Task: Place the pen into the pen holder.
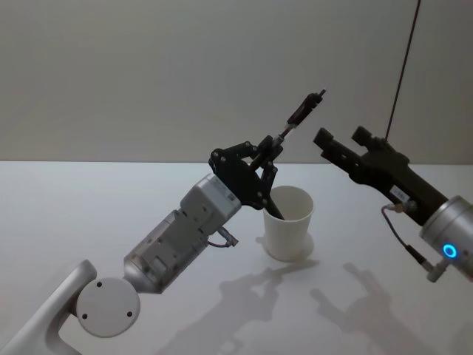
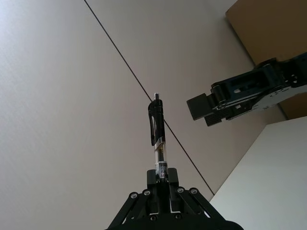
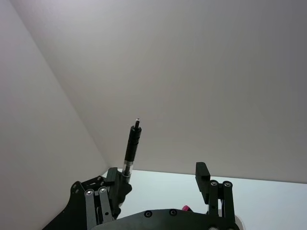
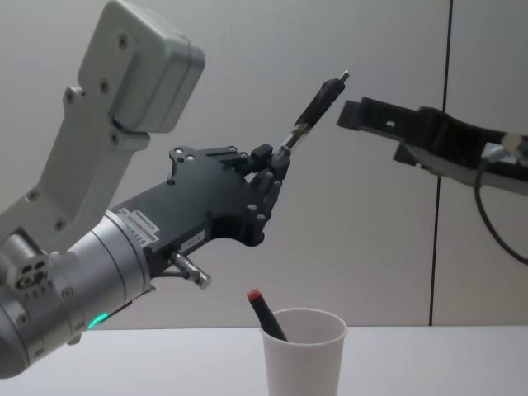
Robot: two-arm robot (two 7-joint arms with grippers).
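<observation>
The pen holder [image 1: 289, 223] stands on the surface [image 1: 89, 214], light and easily tipped, already holding a red-tipped pen [image 4: 266, 314]. Above it, my left gripper [image 1: 270, 154] pinches the pen [image 1: 301, 112] low on its stiff, slick barrel. My right gripper [image 1: 341, 146] waits beside that pen's top, fingers apart and empty.

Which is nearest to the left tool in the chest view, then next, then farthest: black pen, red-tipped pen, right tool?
1. Black pen, gripped by the left tool, pointing up and right.
2. Red-tipped pen, below, standing in the white paper cup.
3. Right tool, up on the right, open.
</observation>
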